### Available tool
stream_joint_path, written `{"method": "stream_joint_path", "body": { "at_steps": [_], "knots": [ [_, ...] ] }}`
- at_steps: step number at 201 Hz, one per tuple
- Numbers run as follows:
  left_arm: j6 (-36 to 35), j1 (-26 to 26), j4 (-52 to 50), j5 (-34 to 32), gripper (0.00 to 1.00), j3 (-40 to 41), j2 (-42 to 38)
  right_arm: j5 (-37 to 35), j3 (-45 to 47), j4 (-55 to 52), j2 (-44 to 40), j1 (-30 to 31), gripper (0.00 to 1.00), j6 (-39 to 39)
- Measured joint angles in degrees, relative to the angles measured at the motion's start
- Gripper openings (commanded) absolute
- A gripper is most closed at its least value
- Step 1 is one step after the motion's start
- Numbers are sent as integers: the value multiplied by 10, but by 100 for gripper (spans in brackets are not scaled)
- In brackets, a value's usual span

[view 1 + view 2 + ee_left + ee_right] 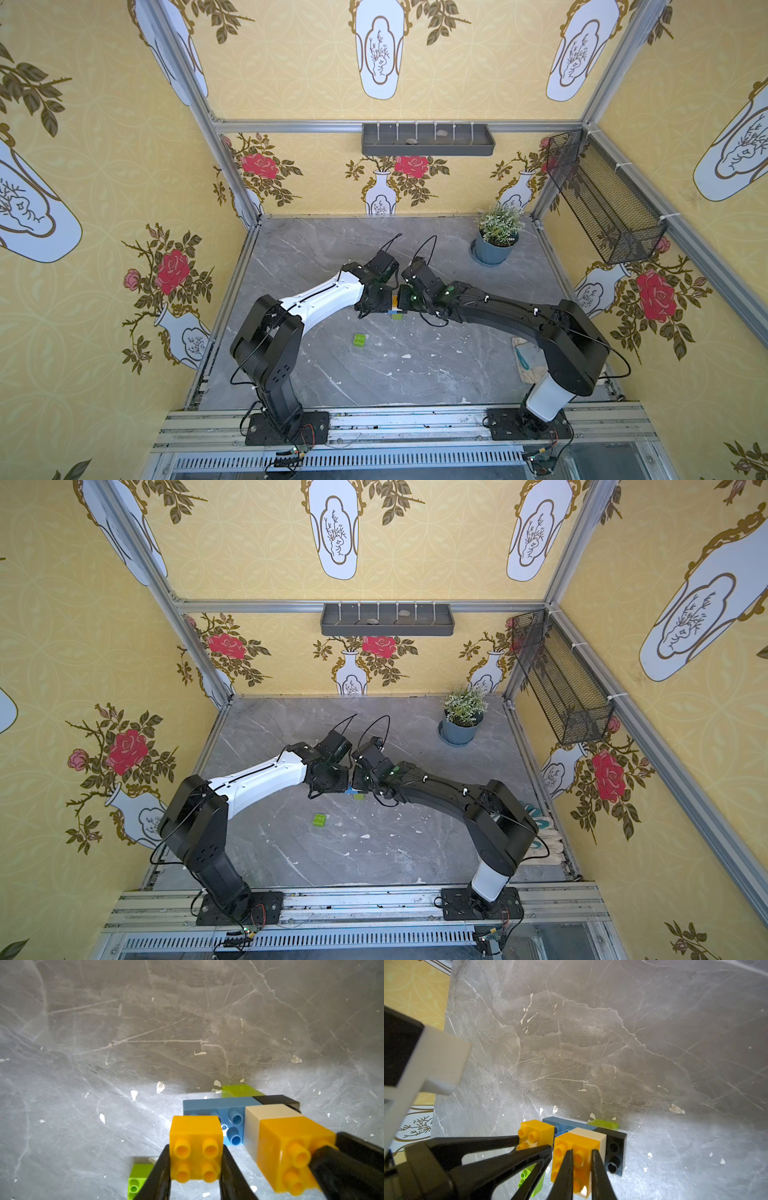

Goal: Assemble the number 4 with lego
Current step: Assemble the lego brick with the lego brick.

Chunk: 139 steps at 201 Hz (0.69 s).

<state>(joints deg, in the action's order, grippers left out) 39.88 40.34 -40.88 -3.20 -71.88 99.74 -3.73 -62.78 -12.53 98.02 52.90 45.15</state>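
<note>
Black fingers of the left gripper (195,1146) rise from the bottom edge of the left wrist view. They clamp the two sides of a yellow brick (195,1127), whose four studs face the camera. Low at the left, partly behind one finger, a loose green brick (137,1178) lies on the bench (104,1053).

At the lower right, a second yellow brick (291,1142) is the nearest part of the number 4 (252,1126). The right gripper (581,1151) is clenched on its studded face with the jaws almost together, as the bottom centre of the right wrist view shows. Behind that brick sits a white brick (270,1110), then a black brick (276,1099). A blue bar (207,1105) runs leftward from them, with some of its studs showing between the two yellow bricks.

The yellow brick in the left gripper covers the left part of the blue bar; whether it is pressed home I cannot tell. Farthest back, a second green brick (239,1089) shows above the blue bar. Whether the number 4 rests on the bench or hangs just over it I cannot tell.

In both top views the two grippers meet at the centre of the frame with the number 4 between them. The loose green brick lies to their lower left, and a potted plant (496,245) stands at the upper right of the bench.
</note>
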Motion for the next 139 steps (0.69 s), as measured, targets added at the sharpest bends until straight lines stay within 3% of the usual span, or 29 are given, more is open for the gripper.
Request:
{"method": "stream_joint_path", "body": {
  "at_steps": [139],
  "knots": [
    [-9, 1, -11, 0, 24, -30, 20, 0, 5, 10, -1, 0, 14, 0]
  ]
}}
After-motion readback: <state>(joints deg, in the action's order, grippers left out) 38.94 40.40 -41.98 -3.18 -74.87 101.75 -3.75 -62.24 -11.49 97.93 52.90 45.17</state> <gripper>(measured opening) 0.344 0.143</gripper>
